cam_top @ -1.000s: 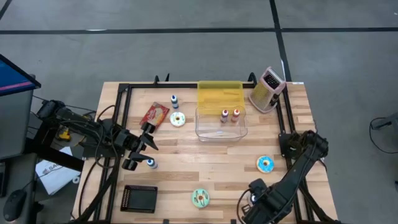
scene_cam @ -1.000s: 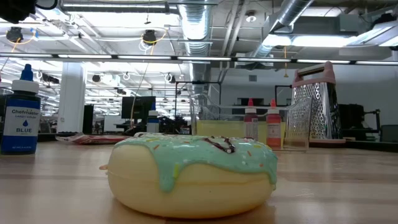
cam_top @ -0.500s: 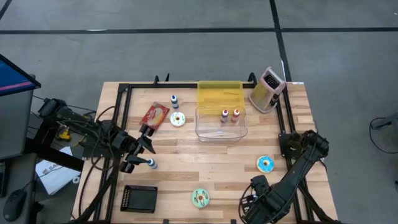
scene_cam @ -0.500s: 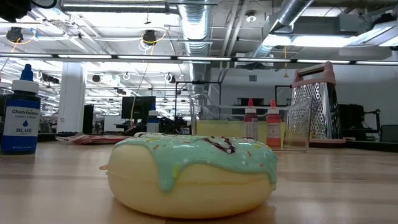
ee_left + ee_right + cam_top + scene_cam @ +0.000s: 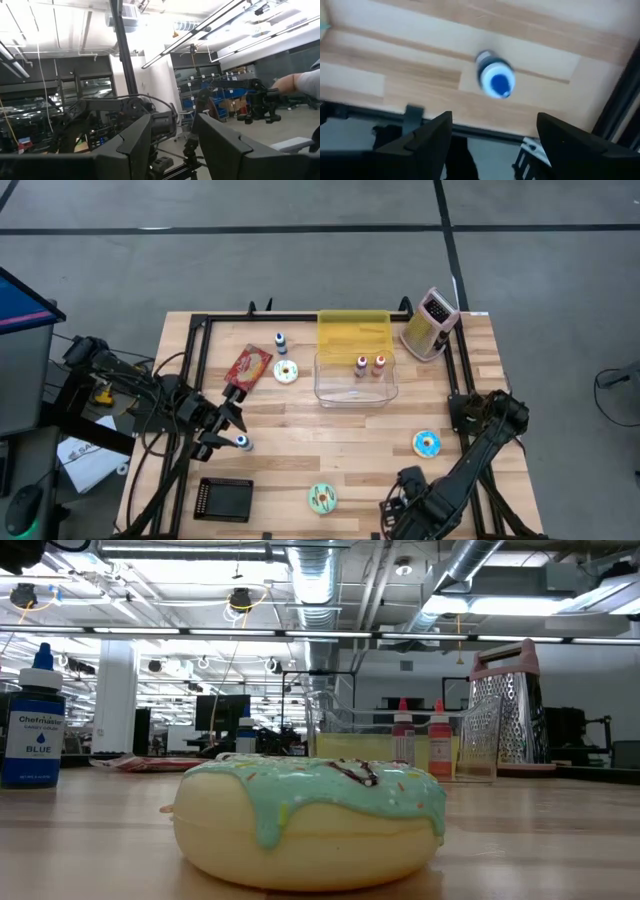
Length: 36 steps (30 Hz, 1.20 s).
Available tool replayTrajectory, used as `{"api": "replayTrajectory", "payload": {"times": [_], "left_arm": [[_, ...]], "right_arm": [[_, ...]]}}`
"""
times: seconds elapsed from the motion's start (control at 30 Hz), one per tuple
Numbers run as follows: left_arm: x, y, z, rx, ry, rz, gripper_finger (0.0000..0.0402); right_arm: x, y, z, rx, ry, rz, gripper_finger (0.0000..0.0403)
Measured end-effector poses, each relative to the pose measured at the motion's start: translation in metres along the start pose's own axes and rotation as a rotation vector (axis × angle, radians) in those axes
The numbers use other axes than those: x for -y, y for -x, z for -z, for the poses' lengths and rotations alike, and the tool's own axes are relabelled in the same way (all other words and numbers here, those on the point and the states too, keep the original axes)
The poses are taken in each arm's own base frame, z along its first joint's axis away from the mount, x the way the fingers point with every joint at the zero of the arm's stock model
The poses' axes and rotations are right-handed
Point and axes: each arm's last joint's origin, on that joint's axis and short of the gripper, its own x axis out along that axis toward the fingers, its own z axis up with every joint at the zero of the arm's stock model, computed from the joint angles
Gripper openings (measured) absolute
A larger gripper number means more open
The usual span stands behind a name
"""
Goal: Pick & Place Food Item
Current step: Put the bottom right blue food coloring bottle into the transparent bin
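The clear container [image 5: 355,388] at the middle of the tabletop [image 5: 350,435] is taken as the landmark. Two small red-capped bottles [image 5: 370,366] are held upright inside it, and a yellow lid [image 5: 352,330] is laid just behind it. A grater [image 5: 430,323] is stood behind it to the right.

Three doughnuts are seen. A white-iced doughnut [image 5: 286,372] is placed just to the left of the container. A blue-iced doughnut [image 5: 428,443] is set in front of it and to the right. A green-iced doughnut [image 5: 322,498] is laid well in front of it, near the front edge; it is touched by neither hand.

The left hand [image 5: 228,428] is held well to the left of the container and somewhat in front of it, near a blue-capped bottle [image 5: 242,442]. Its fingers are spread apart and nothing is gripped between them.

The right hand [image 5: 495,122] is found in front of the container and to its right, by the front edge. It is pointed down with its fingers [image 5: 427,137] wide apart and empty. In its wrist view a blue-capped bottle is seen from above.

A red packet [image 5: 248,365] and a black tray [image 5: 223,499] are also laid left of the container.
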Motion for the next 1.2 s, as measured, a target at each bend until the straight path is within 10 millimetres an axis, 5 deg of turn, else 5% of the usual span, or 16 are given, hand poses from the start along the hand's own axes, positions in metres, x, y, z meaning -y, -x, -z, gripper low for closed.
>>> {"api": "replayTrajectory", "payload": {"times": [0.43,1.2], "left_arm": [[0.001,0.000,0.000,0.003,0.000,0.003,0.0154],[0.001,0.000,0.000,0.004,0.001,0.003,0.0154]], "right_arm": [[-0.001,-0.029,-0.005,-0.016,0.073,0.017,0.0281],[-0.005,-0.045,-0.014,-0.015,0.176,0.027,0.0235]]}}
